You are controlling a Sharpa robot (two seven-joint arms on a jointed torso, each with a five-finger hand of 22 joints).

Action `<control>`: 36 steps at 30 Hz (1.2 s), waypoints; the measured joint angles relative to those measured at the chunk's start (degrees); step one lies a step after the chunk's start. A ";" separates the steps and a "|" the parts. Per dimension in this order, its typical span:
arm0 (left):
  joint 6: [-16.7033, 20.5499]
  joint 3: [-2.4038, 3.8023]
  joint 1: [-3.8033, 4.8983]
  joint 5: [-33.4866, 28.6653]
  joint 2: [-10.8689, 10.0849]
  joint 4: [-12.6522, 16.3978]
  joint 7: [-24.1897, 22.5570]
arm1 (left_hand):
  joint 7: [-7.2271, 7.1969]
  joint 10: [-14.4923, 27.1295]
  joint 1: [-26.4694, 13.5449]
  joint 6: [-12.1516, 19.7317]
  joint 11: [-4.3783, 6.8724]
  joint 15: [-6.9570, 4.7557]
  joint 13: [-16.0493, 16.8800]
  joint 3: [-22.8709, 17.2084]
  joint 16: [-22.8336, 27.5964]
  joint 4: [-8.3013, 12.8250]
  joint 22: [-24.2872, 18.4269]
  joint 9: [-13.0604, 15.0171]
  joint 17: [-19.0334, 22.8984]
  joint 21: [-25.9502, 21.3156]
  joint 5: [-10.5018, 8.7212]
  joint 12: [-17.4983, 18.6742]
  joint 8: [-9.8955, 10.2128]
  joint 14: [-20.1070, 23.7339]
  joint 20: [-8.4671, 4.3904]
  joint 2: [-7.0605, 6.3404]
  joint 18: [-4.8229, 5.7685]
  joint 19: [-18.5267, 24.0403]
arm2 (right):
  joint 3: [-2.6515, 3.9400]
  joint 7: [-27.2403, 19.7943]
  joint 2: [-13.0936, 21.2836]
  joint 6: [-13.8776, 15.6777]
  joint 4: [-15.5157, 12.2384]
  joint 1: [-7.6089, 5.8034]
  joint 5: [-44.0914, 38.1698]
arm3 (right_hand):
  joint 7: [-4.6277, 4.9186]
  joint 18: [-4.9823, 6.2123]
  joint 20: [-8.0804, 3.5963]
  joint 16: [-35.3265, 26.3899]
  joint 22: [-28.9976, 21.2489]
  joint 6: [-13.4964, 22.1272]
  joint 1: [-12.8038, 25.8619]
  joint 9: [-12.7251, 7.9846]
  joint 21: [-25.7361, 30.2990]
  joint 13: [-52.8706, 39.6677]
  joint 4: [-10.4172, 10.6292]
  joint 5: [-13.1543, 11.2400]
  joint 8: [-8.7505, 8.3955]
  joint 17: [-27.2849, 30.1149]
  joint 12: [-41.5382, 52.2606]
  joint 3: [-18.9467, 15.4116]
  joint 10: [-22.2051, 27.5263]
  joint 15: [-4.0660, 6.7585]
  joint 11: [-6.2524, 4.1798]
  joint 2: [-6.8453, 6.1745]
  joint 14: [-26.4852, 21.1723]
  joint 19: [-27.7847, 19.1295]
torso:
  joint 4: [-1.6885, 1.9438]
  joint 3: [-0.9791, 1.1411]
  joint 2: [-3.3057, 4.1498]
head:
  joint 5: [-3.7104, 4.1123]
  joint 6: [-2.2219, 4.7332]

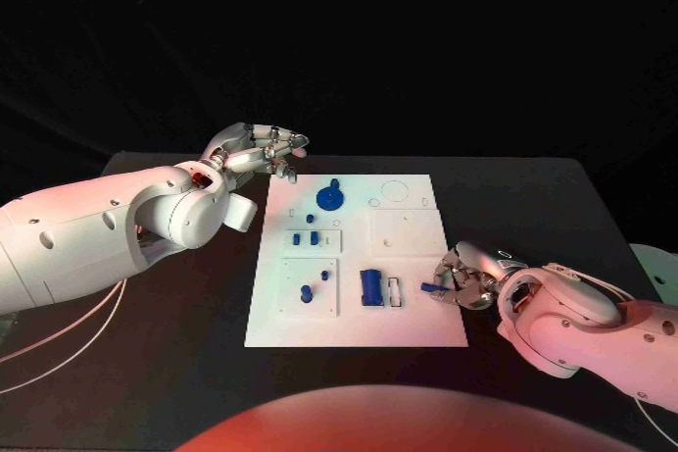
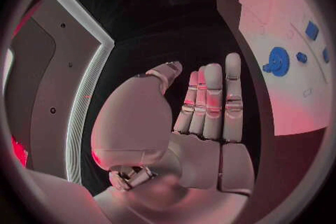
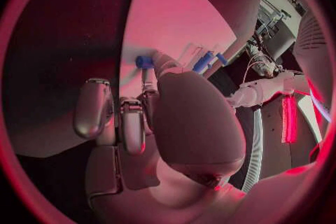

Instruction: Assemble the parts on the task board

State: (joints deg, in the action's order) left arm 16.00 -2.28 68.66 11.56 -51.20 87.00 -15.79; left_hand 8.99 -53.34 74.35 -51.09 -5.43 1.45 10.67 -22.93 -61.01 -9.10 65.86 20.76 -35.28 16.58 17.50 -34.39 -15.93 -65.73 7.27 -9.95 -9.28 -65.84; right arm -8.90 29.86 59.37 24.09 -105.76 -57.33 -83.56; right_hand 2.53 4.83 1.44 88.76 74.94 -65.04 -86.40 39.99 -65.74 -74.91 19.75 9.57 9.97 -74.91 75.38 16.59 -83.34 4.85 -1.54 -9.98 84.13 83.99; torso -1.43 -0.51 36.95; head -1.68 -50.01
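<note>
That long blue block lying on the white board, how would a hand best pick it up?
Probably from above, pinching the two long flat sides of the blue block. It lies flat on the board with open space on both sides, so fingers can slide down either face.

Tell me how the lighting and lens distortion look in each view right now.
Head view: red-pink cast, task board bright against dark surroundings, edges straight. Left wrist view: fisheye bends the board's edge beside the left hand. Right wrist view: heavy red wash, right hand dark and shadowed.
</note>
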 measured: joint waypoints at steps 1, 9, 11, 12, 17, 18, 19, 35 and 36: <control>0.00 0.00 0.00 0.00 0.00 0.00 0.00 | 0.00 0.00 0.00 0.00 0.00 0.00 0.00 0.00 0.00 0.00 0.00 0.00 0.00 0.00 0.00 0.00 0.00 0.00 0.00 0.00 0.00 0.00 | -0.01 0.01 0.09 0.08 -0.09 0.02 0.01 | 0.00 0.00 0.00 0.00 0.00 0.00 0.36 -1.06 0.00 -0.03 0.14 0.26 0.17 0.00 0.00 1.40 0.00 0.00 0.00 -0.67 0.00 0.00 | -0.02 -0.01 0.00 | 0.01 0.00; -0.01 -0.01 -0.01 0.00 0.01 0.03 0.03 | 0.00 0.00 0.00 0.00 0.00 0.00 0.00 0.00 0.00 0.00 0.00 0.00 0.00 0.00 0.00 0.00 0.00 0.00 0.00 0.00 0.00 0.00 | -0.34 0.66 0.89 1.07 -1.63 -0.12 2.04 | -0.10 0.00 0.00 0.00 -0.01 0.14 6.62 -2.55 -0.16 -0.04 -6.26 2.66 0.48 0.00 0.09 13.34 -0.10 -0.01 -0.10 -3.69 0.00 0.00 | -0.02 -0.03 -0.01 | 0.12 0.00; -0.01 -0.01 -0.01 0.00 0.01 0.03 0.03 | 0.00 0.00 0.00 0.00 0.00 0.00 0.00 0.00 0.00 0.00 0.00 0.00 0.00 0.00 0.00 0.00 0.00 0.00 0.00 0.00 0.01 0.00 | -0.54 0.92 1.05 1.23 -2.41 -0.37 3.33 | -0.07 0.00 0.00 0.00 -0.01 0.18 7.51 -2.51 -0.48 -0.03 -6.56 3.01 0.48 0.00 0.23 14.15 -0.09 -0.01 -0.10 -3.72 0.00 0.00 | -0.02 -0.03 -0.01 | 0.13 0.00; -0.02 -0.01 -0.02 0.00 0.01 0.04 0.04 | 0.00 0.00 0.00 0.00 0.00 0.00 0.00 0.00 0.00 0.00 0.00 0.00 0.00 0.00 0.00 0.00 0.00 0.00 0.00 0.00 0.00 0.00 | -0.58 1.02 1.09 1.33 -2.76 -0.57 3.96 | -0.05 0.00 0.00 0.00 -0.01 0.21 8.40 -2.51 -0.48 -0.04 -6.72 3.04 0.48 0.00 0.23 14.72 -0.10 -0.01 -0.10 -3.70 0.00 0.00 | -0.02 -0.03 -0.01 | 0.13 0.00; -0.02 -0.01 -0.02 0.00 0.06 0.04 0.05 | 0.00 0.00 0.00 0.00 0.00 0.00 0.00 0.00 0.00 0.00 0.00 0.00 0.00 0.00 0.00 0.00 0.00 0.00 0.00 0.00 0.01 0.00 | -0.46 1.30 0.91 2.28 -4.40 -2.00 7.37 | -0.03 0.00 0.00 0.23 -0.01 0.65 10.66 -2.51 -0.71 -0.03 -7.41 3.87 0.48 0.00 0.61 16.44 -0.29 -0.01 -0.30 -3.36 0.00 0.00 | 0.01 -0.03 -0.02 | 0.22 0.00; -0.02 -0.01 -0.02 0.00 0.08 0.04 0.05 | 0.00 0.00 0.00 0.00 0.00 0.00 0.00 0.00 0.00 0.00 0.00 0.00 0.00 0.00 0.00 0.00 0.00 0.00 0.00 0.00 0.01 0.00 | -0.45 1.32 0.70 2.55 -4.63 -2.22 8.20 | -0.06 0.00 0.00 0.23 -0.01 0.77 10.83 -2.51 -0.71 -0.03 -7.57 3.87 0.48 0.00 0.61 16.73 -0.29 -0.01 -0.30 -3.40 0.00 0.00 | 0.01 -0.04 -0.02 | 0.23 0.00; -0.02 -0.01 -0.02 0.00 0.08 0.05 0.05 | 0.00 0.00 0.00 0.00 0.00 0.00 0.00 0.00 0.00 0.00 0.00 0.00 0.00 0.00 0.00 0.00 0.00 0.00 0.00 0.00 0.01 0.00 | -0.45 1.33 0.51 2.73 -4.76 -2.33 8.80 | -0.04 0.00 0.00 0.23 -0.01 0.80 11.43 -2.51 -0.71 -0.03 -7.72 3.87 0.48 0.00 0.61 16.90 -0.29 -0.01 -0.30 -3.35 0.00 0.00 | 0.02 -0.06 -0.02 | 0.23 0.00; -0.02 -0.03 -0.03 0.00 0.05 0.27 0.08 | 0.00 -0.01 0.00 0.00 0.00 0.00 0.00 0.00 0.00 0.00 0.00 0.00 0.00 0.00 0.00 0.00 0.00 0.00 0.00 0.00 0.01 0.00 | -0.51 1.43 -3.99 3.41 -2.65 -2.08 15.02 | 0.07 0.00 0.00 0.45 -0.02 0.93 19.01 -2.06 -1.33 -0.02 -7.06 2.79 2.69 0.01 2.11 18.14 -0.29 -0.02 -0.30 -3.92 0.00 0.00 | 0.03 -0.09 0.02 | 0.12 0.00; -0.02 -0.03 -0.03 0.00 0.05 0.28 0.08 | 0.00 0.00 0.00 0.00 0.00 0.00 0.00 0.00 0.00 0.00 0.00 0.00 0.00 0.00 0.00 0.00 0.00 0.00 0.00 0.00 0.00 0.00 | -0.52 1.44 -4.23 3.35 -2.45 -1.99 15.19 | 0.07 0.00 0.00 0.45 -0.02 0.93 19.46 -0.79 -1.33 -0.02 -6.89 2.51 2.77 0.01 2.41 17.99 -0.29 -0.02 -0.30 -4.02 0.00 0.00 | 0.03 -0.08 0.03 | 0.09 0.00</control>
State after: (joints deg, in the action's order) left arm 15.98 -2.31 68.63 11.56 -51.15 87.29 -15.71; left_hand 8.99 -53.34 74.35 -51.09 -5.43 1.45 10.67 -22.93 -61.01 -9.10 65.86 20.76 -35.28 16.58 17.50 -34.39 -15.93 -65.73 7.27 -9.95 -9.27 -65.84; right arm -9.43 31.30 55.14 27.45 -108.21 -59.31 -68.36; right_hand 2.61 4.83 1.45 89.21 74.92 -64.11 -66.94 39.20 -67.07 -74.93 12.86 12.08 12.74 -74.91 77.79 34.58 -83.63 4.83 -1.84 -14.00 84.13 83.99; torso -1.41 -0.59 36.97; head -1.59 -50.01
